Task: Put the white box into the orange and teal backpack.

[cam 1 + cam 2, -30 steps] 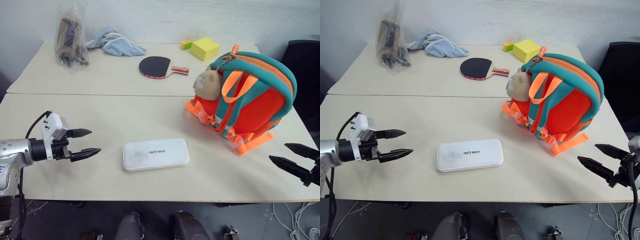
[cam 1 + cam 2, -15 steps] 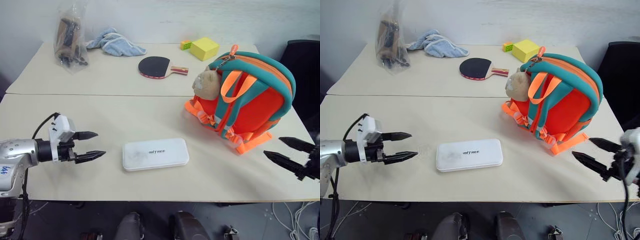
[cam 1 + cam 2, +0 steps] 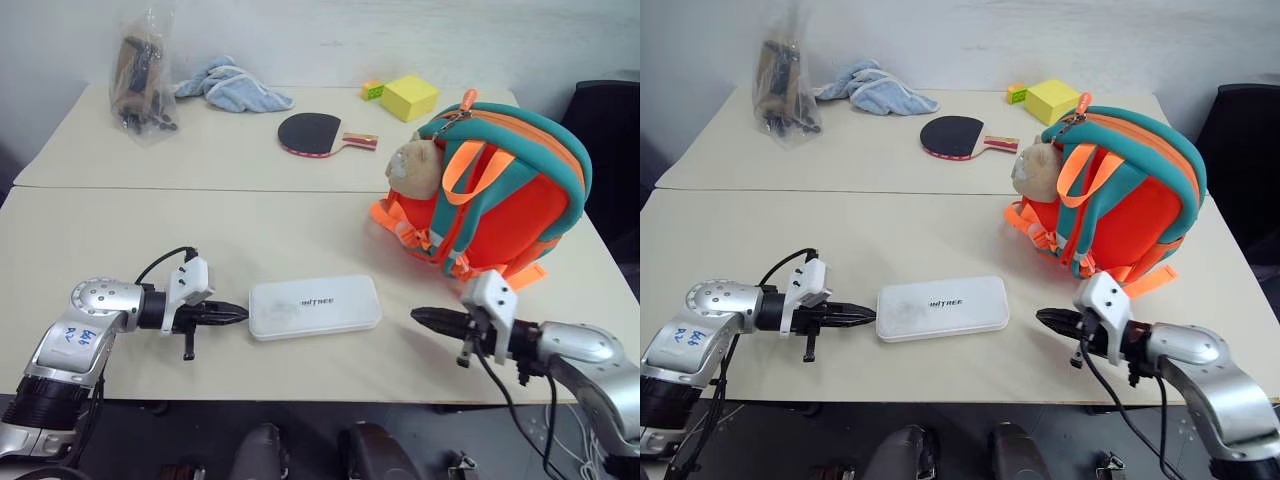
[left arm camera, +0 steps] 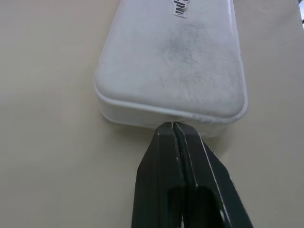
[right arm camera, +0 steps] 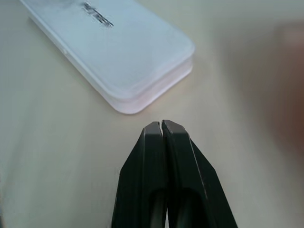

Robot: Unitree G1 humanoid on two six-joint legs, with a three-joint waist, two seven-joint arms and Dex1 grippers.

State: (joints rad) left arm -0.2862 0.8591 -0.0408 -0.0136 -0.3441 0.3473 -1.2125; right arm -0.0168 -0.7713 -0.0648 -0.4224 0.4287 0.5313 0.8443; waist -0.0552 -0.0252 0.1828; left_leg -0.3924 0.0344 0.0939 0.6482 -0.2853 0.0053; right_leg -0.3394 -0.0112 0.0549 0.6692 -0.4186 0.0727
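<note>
A: White box (image 3: 314, 307)?
B: Flat on the near table (image 3: 120, 250), centre, lettering up. Orange and teal backpack (image 3: 495, 190) stands upright far right of it, well apart.
A: Grippers?
B: Left gripper (image 3: 236, 313) pinched fully closed, holding nothing, tips at the box's left end. Right gripper (image 3: 420, 318) also closed, nothing in it, near the box's right end, small gap.
A: Elsewhere?
B: Paddle (image 3: 318, 134), yellow block (image 3: 410, 97), blue cloth (image 3: 230, 86), plastic bag (image 3: 140, 75) on the far table.

Silver metal forearms carry white wrist camera housings, black cables and tapered black two-finger grippers (image 3: 232, 313) (image 3: 425, 319); the left forearm bears blue handwritten markings.
</note>
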